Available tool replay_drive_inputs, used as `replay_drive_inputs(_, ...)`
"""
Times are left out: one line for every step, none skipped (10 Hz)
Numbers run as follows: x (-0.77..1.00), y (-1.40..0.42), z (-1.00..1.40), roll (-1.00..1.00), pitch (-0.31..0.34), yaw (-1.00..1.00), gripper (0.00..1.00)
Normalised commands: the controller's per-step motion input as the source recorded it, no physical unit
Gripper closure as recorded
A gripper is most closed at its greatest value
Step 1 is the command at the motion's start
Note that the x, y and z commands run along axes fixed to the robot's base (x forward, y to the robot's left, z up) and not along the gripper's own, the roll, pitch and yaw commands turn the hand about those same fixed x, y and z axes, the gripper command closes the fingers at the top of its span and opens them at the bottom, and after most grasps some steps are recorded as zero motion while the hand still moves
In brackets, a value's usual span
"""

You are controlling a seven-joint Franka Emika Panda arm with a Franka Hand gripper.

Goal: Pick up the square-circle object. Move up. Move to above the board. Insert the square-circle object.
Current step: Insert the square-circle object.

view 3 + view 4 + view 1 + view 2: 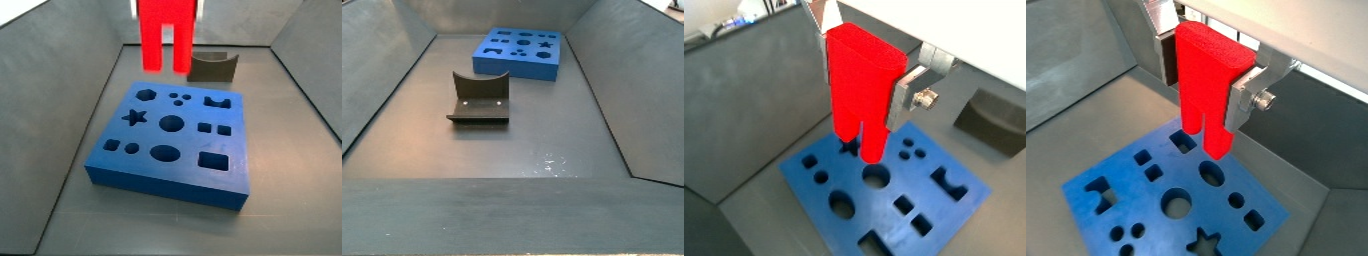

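Hand [865,75] with square-circle object [861,90]

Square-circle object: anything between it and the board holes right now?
Nothing visible. The gripper holds the square-circle object in the air above the board, with only open space below its two prongs. The dark grey holder sits off beside the board, apart from it.
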Motion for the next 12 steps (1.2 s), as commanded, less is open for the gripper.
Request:
replay_drive_inputs(0.0, -0.31, -0.95, 0.12, -0.144, 0.0, 1.0)
replay_drive_inputs(0.0, -0.23, -0.93, 0.12, -0.154, 0.0, 1.0)
replay_drive_inputs(-0.05, -0.15, -0.88, 0.11, -0.157, 0.0, 1.0)
replay_drive_inputs(-0.07, -0.05, -0.84, 0.08, -0.147, 0.0, 1.0)
replay_drive_inputs(-0.13, 0.0, -0.81, 0.06, -0.147, 0.0, 1.0)
replay_drive_inputs(-0.24, 0.0, -0.82, 0.07, -0.167, 0.0, 1.0)
replay_drive_inputs(-0.38, 0.0, -0.8, 0.06, -0.186, 0.0, 1.0)
replay_drive_inputs(-0.44, 0.0, -0.78, 0.03, -0.204, 0.0, 1.0)
replay_drive_inputs(-0.38, 0.0, -0.63, 0.0, -0.204, 0.0, 1.0)
replay_drive_inputs(-0.01, 0.0, -0.14, -0.04, -0.116, 0.0, 1.0)
replay_drive_inputs(0.0, 0.0, -0.14, -0.04, -0.07, 0.0, 1.0)
replay_drive_inputs(-0.07, 0.0, -0.3, 0.0, -0.099, 0.0, 1.0)
